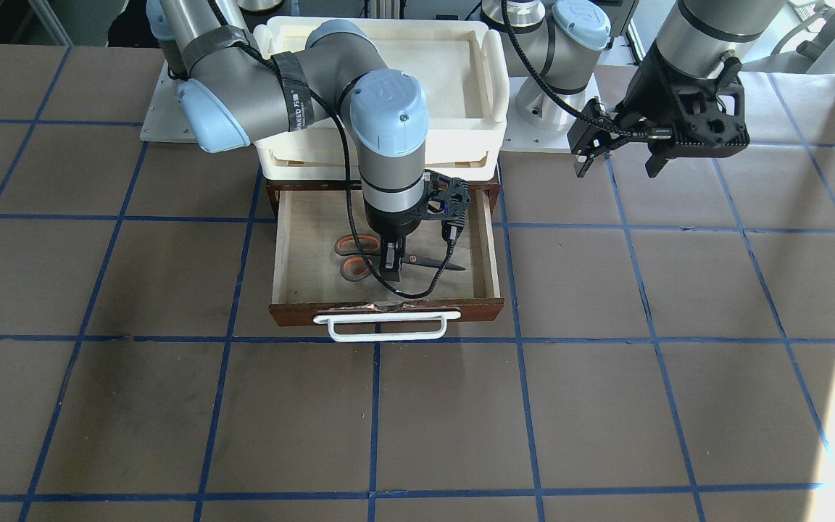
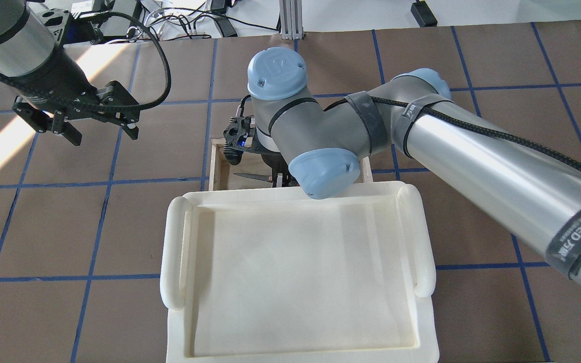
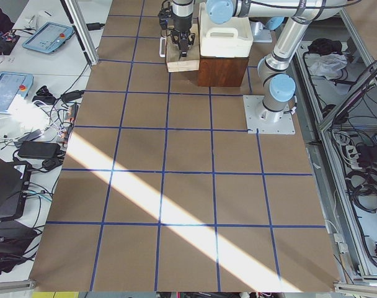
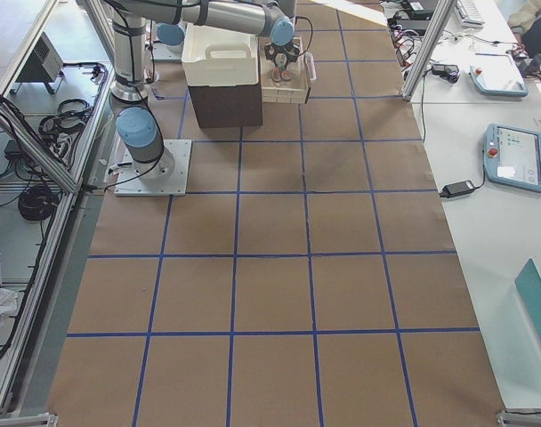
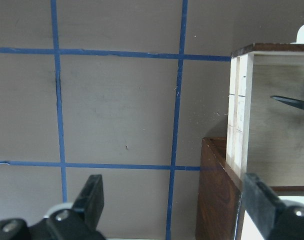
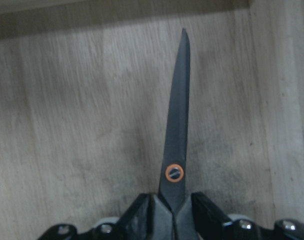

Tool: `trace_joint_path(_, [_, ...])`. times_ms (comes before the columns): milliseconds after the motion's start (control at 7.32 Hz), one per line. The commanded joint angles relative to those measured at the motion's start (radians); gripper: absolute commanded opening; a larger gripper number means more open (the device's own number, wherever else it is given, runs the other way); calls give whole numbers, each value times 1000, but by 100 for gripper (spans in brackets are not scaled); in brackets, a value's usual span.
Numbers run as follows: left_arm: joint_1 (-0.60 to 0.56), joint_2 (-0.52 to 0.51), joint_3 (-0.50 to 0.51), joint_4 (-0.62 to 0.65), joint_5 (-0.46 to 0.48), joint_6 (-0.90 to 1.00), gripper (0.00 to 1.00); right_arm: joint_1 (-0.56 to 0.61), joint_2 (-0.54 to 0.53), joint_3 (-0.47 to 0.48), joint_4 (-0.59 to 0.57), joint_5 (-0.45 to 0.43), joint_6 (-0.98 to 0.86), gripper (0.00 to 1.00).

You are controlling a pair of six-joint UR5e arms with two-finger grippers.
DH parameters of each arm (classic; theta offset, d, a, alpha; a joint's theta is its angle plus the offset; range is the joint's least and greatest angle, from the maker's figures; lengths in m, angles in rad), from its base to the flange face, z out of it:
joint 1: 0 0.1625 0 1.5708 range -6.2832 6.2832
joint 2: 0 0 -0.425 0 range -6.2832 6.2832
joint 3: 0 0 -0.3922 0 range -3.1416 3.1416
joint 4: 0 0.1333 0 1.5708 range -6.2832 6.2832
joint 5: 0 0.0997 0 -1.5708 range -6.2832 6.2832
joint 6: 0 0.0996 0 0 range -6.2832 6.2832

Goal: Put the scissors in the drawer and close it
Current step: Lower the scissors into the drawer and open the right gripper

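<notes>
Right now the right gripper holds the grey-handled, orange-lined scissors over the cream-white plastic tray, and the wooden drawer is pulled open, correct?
Not quite. The right gripper holds the grey-handled scissors down inside the open wooden drawer, not over the cream-white plastic tray. The exterior front-facing view shows this. The drawer is indeed pulled open.

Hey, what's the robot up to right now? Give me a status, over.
Right hand shut on scissors, down inside drawer. Left hand open, off to the side above the table. Drawer open; that hand must lift out before closing.
</notes>
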Motion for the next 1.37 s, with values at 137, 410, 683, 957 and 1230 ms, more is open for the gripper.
trace_joint_path(137, [-1, -6, 0, -1, 3, 3, 100, 10, 5, -6, 0, -11, -2, 0])
trace_joint_path(410, [1, 0, 0, -3, 8, 5, 100, 7, 3, 2, 5, -13, 6, 0])
trace_joint_path(683, [1, -2, -3, -1, 17, 3, 100, 7, 6, 0, 2, -8, 7, 25])
trace_joint_path(957, [-1, 0, -3, -1, 17, 3, 100, 7, 6, 0, 4, -5, 7, 91])
trace_joint_path(1230, [1, 0, -3, 1, 17, 3, 100, 1, -5, -33, 4, 3, 7, 100])
